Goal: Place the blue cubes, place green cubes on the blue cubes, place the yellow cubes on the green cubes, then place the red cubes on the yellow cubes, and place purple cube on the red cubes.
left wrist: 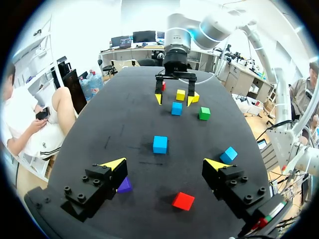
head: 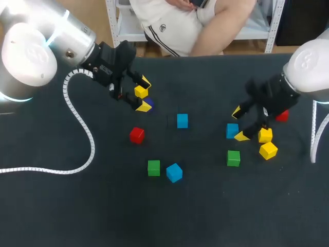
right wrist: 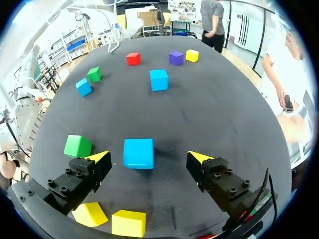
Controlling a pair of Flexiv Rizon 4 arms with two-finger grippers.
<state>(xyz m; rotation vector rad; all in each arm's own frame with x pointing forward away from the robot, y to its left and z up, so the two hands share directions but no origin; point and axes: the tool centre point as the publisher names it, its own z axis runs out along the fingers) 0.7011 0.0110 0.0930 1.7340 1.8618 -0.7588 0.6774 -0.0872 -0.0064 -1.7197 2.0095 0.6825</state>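
Note:
My left gripper (head: 144,94) (left wrist: 165,164) hangs open at the back left, over a yellow cube (head: 140,91) and a purple cube (head: 149,103) (left wrist: 124,185). Ahead of it lie a red cube (head: 136,135) (left wrist: 183,201) and a blue cube (head: 182,121) (left wrist: 160,144). My right gripper (head: 239,123) (right wrist: 149,158) is open at the right, its fingers either side of a blue cube (head: 232,130) (right wrist: 138,153) without touching it. A green cube (head: 233,158) (right wrist: 78,146) and two yellow cubes (head: 265,135) (head: 268,150) sit close by. A second red cube (head: 281,116) peeks out behind the right arm.
Another green cube (head: 153,168) and a third blue cube (head: 174,172) lie side by side toward the front middle. The left arm's white ribbed cable (head: 82,123) trails over the dark table (head: 216,206) at the left.

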